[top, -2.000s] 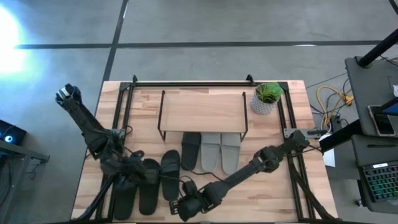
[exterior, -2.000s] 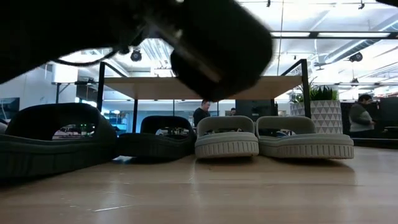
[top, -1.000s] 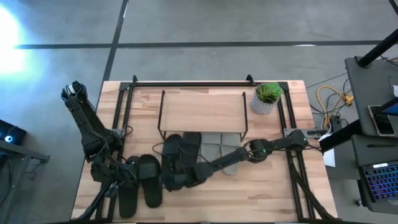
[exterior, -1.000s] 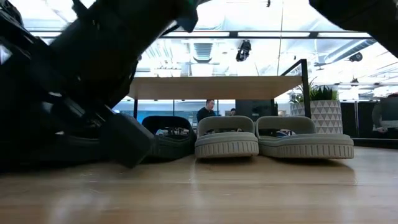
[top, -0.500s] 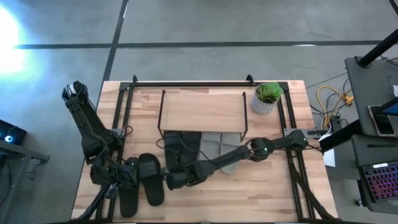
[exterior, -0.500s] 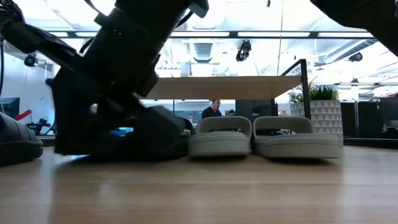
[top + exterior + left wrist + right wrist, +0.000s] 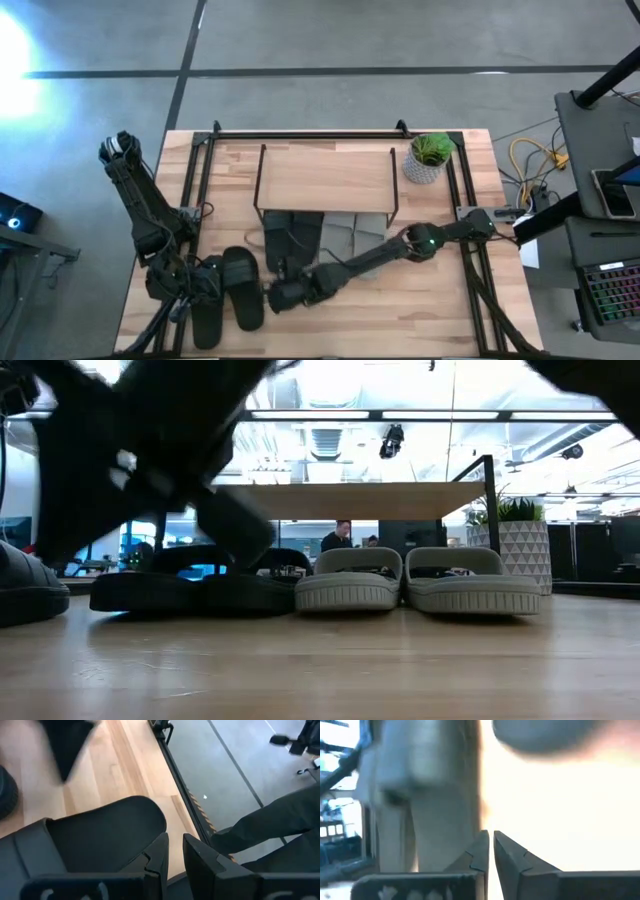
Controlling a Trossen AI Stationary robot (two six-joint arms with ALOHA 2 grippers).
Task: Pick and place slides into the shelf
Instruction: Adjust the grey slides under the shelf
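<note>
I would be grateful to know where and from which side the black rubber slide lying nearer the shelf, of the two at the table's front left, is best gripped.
Probably by its broad strap, coming from above. That black rubber slide lies flat, sole down, and the strap arches over the footbed, leaving a gap for one finger to slip under. The left gripper is beside it. Its neighbouring black slide lies close, so a side approach looks cramped.
</note>
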